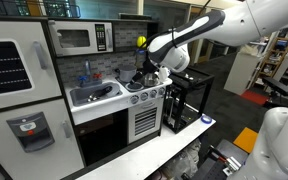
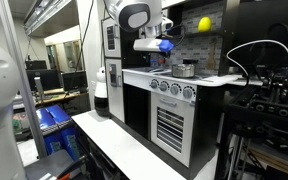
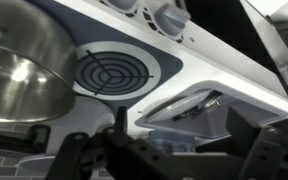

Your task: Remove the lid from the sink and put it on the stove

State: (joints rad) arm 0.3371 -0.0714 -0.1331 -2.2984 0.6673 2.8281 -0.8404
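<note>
Lid (image 1: 101, 92), a dark flattish shape, lies inside the sink (image 1: 76, 98) in an exterior view, at about nine o'clock from the stove (image 1: 149, 97) on the same white counter, and nothing touches it. The gripper (image 1: 147, 78) hangs over the stove, well apart from the lid, on an arm that reaches in from two o'clock. In the wrist view its fingers (image 3: 79, 160) stand spread wide at the bottom edge, released and empty, with one round ringed burner (image 3: 109, 72) above them at twelve o'clock and the knobs (image 3: 166, 14) further up. A shiny silver pot (image 3: 19, 70) fills the ten o'clock corner of that view, sitting on the stove just beside the burner.
</note>
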